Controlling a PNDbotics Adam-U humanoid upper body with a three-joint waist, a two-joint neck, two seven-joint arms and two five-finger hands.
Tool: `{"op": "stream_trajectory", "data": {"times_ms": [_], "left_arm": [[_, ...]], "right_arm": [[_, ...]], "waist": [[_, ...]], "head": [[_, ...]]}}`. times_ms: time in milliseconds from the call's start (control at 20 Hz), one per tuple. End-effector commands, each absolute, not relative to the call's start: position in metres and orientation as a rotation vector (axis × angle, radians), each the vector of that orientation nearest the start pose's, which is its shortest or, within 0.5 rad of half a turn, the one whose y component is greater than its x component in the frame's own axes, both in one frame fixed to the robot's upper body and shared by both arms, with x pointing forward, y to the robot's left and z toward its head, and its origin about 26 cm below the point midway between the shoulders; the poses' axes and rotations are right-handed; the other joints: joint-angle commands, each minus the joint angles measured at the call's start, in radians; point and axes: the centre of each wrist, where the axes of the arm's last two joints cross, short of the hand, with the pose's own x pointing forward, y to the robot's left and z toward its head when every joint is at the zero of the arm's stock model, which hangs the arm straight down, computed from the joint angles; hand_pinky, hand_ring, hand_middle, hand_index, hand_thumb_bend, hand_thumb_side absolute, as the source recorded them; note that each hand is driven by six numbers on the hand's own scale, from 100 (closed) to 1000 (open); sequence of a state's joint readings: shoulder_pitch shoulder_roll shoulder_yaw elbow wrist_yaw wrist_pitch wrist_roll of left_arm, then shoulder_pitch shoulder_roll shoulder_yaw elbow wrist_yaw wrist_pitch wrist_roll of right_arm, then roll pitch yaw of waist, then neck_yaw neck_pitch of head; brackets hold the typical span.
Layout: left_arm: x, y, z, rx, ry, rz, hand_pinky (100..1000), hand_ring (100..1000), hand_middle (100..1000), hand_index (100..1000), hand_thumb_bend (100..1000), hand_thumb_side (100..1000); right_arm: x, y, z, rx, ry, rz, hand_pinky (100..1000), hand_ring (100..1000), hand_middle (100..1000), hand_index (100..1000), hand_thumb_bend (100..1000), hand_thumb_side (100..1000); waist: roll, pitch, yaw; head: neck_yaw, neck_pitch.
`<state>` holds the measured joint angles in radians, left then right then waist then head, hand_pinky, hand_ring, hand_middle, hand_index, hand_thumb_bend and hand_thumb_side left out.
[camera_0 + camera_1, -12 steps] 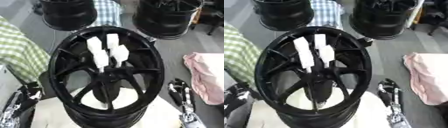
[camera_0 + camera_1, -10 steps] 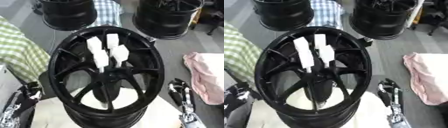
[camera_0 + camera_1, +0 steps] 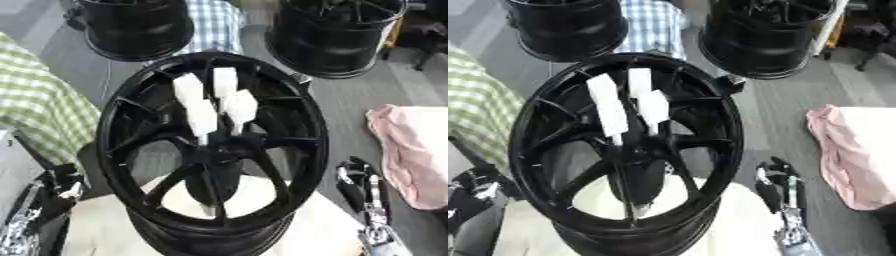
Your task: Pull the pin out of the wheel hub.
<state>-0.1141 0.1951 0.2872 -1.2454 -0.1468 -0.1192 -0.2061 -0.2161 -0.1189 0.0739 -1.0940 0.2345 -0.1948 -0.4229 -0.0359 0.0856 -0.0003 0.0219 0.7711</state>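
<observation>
- The right hand [image 3: 360, 182] rests low at the right, beside the wheel's rim, fingers up and relaxed, holding nothing.
- The left hand [image 3: 59, 184] sits low at the left, just outside the rim; whether its fingers are straight or curled I cannot tell.
- Neither hand touches the wheel [image 3: 213, 150], which lies face up on a pale table [image 3: 96, 235] between them.
- Four white pins [image 3: 203, 117] stand out of the hub [image 3: 214, 145], leaning up and back over the spokes; two are lower and nearer, two behind.
- The step in hand looks like the reach, so nothing is pulled yet.
- To do it well, choose one pin, likely a nearer one, and come in from above between the spokes.
- Close thumb and fingers on its white body only, clear of its neighbours.
- Pull along the pin's own lean, not sideways, or it may jam in the hub.
- The other hand could steady the rim if the wheel shifts.
</observation>
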Motion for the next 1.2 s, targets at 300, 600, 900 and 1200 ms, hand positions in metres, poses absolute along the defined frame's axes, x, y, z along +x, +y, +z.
{"op": "stream_trajectory", "data": {"times_ms": [300, 600, 900, 1200], "left_arm": [[0.289, 0.406, 0.0, 0.369, -1.554, -0.176, 764, 805, 746, 813, 212, 236], [0.305, 0.436, 0.091, 0.504, -1.82, -0.264, 772, 807, 751, 820, 240, 271], [0.331, 0.414, 0.178, 0.508, -2.004, -0.645, 787, 806, 760, 837, 287, 363], [0.35, 0.389, 0.24, 0.573, -2.023, -1.132, 802, 804, 768, 854, 349, 454]], "right_arm": [[0.319, -0.251, -0.069, -0.505, -1.588, 0.102, 753, 612, 671, 818, 100, 523], [0.318, -0.256, -0.069, -0.52, -1.59, 0.11, 753, 612, 671, 818, 100, 523], [0.316, -0.26, -0.07, -0.53, -1.584, 0.128, 753, 612, 671, 818, 100, 523], [0.317, -0.257, -0.07, -0.517, -1.589, 0.157, 753, 612, 671, 818, 100, 523]], "waist": [[0.009, -0.009, -0.003], [0.025, -0.012, -0.002], [0.042, -0.018, -0.01], [0.053, -0.018, -0.039]], "head": [[-0.02, -0.001], [-0.035, -0.001], [-0.036, -0.001], [-0.014, -0.001]]}}
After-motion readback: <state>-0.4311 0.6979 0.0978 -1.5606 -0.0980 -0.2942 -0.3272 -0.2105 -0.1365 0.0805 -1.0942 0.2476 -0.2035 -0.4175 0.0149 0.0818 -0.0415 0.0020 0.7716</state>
